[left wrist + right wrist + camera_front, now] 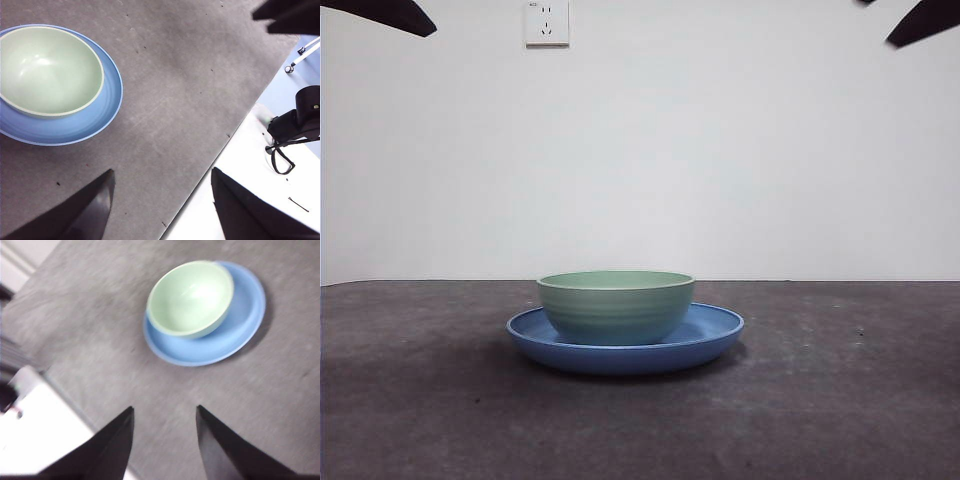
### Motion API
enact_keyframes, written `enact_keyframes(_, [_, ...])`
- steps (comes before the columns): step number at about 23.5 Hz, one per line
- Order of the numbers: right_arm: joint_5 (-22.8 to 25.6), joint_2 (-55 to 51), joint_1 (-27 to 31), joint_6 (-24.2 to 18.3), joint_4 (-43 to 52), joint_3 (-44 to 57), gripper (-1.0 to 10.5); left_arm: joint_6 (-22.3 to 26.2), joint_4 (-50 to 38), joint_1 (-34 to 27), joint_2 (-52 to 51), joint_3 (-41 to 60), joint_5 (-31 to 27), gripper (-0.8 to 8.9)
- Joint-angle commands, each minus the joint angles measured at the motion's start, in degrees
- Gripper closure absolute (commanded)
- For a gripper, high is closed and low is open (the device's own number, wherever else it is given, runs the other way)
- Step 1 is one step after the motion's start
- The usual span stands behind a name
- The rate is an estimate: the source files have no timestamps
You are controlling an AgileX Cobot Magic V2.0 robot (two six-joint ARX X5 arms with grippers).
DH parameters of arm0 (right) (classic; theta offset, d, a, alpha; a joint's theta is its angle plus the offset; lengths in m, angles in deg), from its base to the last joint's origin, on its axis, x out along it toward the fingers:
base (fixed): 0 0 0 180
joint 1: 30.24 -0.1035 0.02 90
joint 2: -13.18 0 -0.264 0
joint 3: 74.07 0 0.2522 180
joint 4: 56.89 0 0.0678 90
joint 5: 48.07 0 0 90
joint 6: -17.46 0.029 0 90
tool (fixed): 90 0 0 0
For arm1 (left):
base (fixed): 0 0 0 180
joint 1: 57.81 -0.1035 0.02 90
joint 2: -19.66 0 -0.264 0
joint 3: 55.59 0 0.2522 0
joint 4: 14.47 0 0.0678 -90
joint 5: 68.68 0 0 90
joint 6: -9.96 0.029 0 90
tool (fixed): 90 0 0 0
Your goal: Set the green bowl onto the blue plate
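Observation:
The green bowl [616, 306] sits upright inside the blue plate [720, 332] at the middle of the dark table, a little off the plate's centre. The left wrist view looks down on the bowl [47, 70] and plate [107, 107], with my left gripper [162, 175] open, empty and well apart from them, near the table's edge. In the right wrist view the bowl [191, 297] rests on the plate [245, 320]; my right gripper [165, 412] hangs open and empty, away from both. In the front view both arms show only as black tips at the top corners.
A grey mat covers the table [840, 400]. A white wall with a power socket [547, 22] stands behind. Beyond the table's edge lie a white surface [250, 165] and a black device with a cord [297, 120].

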Motion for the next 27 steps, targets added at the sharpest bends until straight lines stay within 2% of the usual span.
enact_keyframes(1, [-1.4, -1.03, -0.33, -1.77, -1.9, -0.9, 7.5, 0.7, -0.48, 0.33, 0.44, -0.37, 0.15, 5.02])
enact_keyframes(14, [-2.43, -1.57, -0.33, -2.73, -3.1, -0.9, 7.5, 0.72, -0.48, 0.33, 0.44, -0.37, 0.15, 5.21])
enact_keyframes(16, [-2.45, -1.6, -0.33, -2.73, -3.13, -0.9, 7.8, 0.72, -0.48, 0.35, 0.44, -0.37, 0.15, 6.19])
enact_keyframes(19, [-2.43, -1.6, -0.33, -3.1, -3.1, -0.9, 9.4, 0.72, -0.48, 0.35, 0.44, -0.37, 0.15, 8.14])
enact_keyframes(27, [-2.01, -1.62, -0.33, -3.08, -2.69, -0.9, 9.4, 0.72, -0.5, 0.33, 0.44, -0.37, 0.15, 8.06])
